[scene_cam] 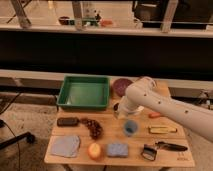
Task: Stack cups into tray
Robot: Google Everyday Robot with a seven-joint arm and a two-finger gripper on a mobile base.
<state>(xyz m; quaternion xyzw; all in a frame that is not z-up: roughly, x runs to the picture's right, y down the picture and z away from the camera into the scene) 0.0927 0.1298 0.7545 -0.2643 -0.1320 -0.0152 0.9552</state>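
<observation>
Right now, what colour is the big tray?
The tray is green, clearest in the camera view; the gripper hangs close beside it.

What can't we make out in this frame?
Camera view:
- Gripper, beside the green tray's front right corner: whatever it holds is hidden by the arm.
- Purple bowl: right side behind the arm.
- The arm itself: cut off by the right edge.
- Light-blue cup: contents too small to tell.

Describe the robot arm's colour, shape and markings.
The arm is cream-white, with thick rounded tubular segments, a bulbous joint and a row of small dark dots along its side. No cables show. Its pincer sits beside the tray.
</observation>
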